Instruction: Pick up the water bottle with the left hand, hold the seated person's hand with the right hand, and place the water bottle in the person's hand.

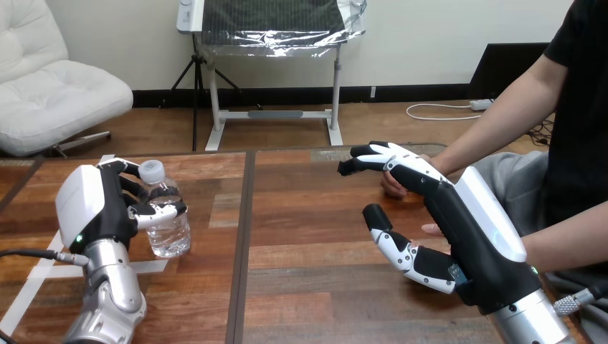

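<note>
From the head camera I see my left robot hand (97, 208) at the left side of the tabletop (301, 236), closed round the water bottle (166, 228). Its fingers (159, 212) curl across the front of the clear bottle at about mid-height, and more of them hook in behind the neck, just under the white cap (152, 170). The bottle stands upright, tucked against the palm on the side nearer the table's middle, a little left of the dark seam between the two boards. I cannot tell whether its base rests on the wood or is just clear of it. A strip of white tape (37, 281) lies on the wood by my left forearm.

On the right, my right robot hand (448, 211) reaches forward and toward the middle, well apart from the bottle. Its fingers (387, 159) are open but gently curved and its thumb (394, 247) is spread wide below them, gripping nothing. The person's hand (392, 186) lies just behind that palm, between the fingers and the thumb, mostly hidden by it. The two are close together, but I cannot tell whether they touch.
</note>
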You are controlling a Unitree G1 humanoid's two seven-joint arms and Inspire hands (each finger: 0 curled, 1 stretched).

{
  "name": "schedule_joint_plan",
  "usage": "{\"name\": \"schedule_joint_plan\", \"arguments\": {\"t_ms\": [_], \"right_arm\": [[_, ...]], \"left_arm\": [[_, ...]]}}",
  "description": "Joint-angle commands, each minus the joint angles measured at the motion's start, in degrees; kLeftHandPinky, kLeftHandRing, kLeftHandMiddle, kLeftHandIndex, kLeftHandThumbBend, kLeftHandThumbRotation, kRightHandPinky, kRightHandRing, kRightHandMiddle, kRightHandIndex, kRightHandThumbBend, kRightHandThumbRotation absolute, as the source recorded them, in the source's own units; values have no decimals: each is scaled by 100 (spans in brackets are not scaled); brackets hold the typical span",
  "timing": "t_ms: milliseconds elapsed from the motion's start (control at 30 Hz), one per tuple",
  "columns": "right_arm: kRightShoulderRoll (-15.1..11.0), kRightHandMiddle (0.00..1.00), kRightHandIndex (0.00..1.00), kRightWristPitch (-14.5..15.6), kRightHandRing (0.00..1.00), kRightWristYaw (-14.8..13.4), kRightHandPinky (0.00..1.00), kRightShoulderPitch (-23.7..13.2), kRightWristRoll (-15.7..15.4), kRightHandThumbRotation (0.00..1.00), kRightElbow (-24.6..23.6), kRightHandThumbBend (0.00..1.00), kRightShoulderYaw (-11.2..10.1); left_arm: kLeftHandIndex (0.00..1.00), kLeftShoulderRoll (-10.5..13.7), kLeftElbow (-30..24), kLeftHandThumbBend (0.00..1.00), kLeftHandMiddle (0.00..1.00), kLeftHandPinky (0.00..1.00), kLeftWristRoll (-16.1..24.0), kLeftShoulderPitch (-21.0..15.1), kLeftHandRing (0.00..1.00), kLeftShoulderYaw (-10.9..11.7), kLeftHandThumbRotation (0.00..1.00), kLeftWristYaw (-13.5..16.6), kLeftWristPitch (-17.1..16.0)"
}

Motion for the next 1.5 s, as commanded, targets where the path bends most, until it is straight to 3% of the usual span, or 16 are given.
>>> {"name": "schedule_joint_plan", "arguments": {"t_ms": [0, 133, 333, 800, 1467], "right_arm": [[-55, 85, 74, -89, 90, -55, 86, -212, 7, 0, -223, 20, -133], [-45, 85, 74, -78, 90, -54, 86, -212, 9, 0, -235, 20, -136], [-37, 84, 74, -78, 90, -50, 86, -209, 3, 0, -234, 20, -137], [-37, 84, 74, -77, 90, -38, 86, -213, -2, 0, -221, 20, -127], [-18, 84, 74, -57, 90, -34, 86, -217, -9, 0, -222, 19, -108]], "left_arm": [[51, -310, -965, 65, 49, 41, -186, 525, 46, 68, 0, -123, -270], [51, -358, -1497, 65, 49, 41, -189, 778, 45, 61, 0, -238, -78], [51, -450, -2121, 64, 48, 41, -319, 1156, 44, 92, 0, -454, -155], [50, -547, -3492, 65, 45, 33, 96, 1865, 39, -60, 0, -743, 343], [49, -702, -4621, 62, 46, 36, 279, 2493, 41, -88, 0, -1308, 339]]}}
